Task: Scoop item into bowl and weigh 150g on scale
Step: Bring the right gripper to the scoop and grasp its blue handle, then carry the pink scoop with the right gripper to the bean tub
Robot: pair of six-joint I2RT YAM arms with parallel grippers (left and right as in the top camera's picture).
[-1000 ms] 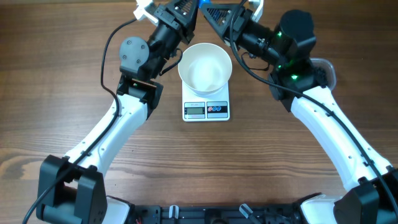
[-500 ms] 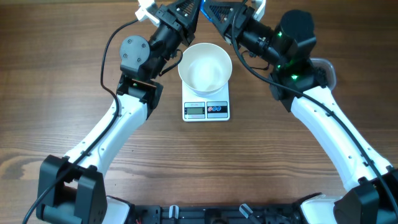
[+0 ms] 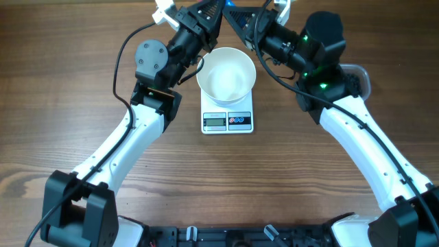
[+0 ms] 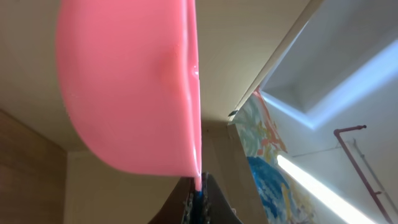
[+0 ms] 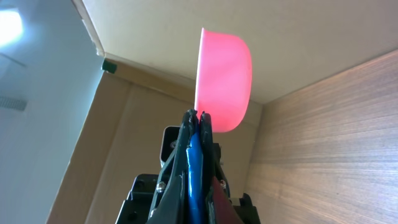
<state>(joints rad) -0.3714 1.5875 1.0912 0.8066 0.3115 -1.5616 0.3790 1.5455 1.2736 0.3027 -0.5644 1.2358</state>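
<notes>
On my overhead feed the white bowl [image 3: 226, 77] sits on the white digital scale [image 3: 228, 122] a little toward 12 o'clock from the middle of the wooden table [image 3: 68, 103]. It covers the scale's far half. The grey display [image 3: 215, 121] and the round buttons [image 3: 239, 121] poke out at the bowl's 6 o'clock side. The inside of the bowl shows plain white.

Both arms reach to the 12 o'clock edge of the view and meet there above the bowl. The left gripper [image 3: 209, 9] comes in from the bowl's 11 o'clock and the right gripper [image 3: 239, 12] from its 1 o'clock, tips almost touching.

On my left wrist camera the pink scoop [image 4: 130, 87] fills about a quarter of the picture, seen edge-on. Its rim runs down to the dark fingertips at 6 o'clock, where the jaws are pressed together on it.

On the right wrist camera the fingers [image 5: 186, 146] are squeezed tight on a thin blue strip. The scoop's cup rises straight off their tips toward 12 o'clock, so I read that hand as pinching the scoop too.
</notes>
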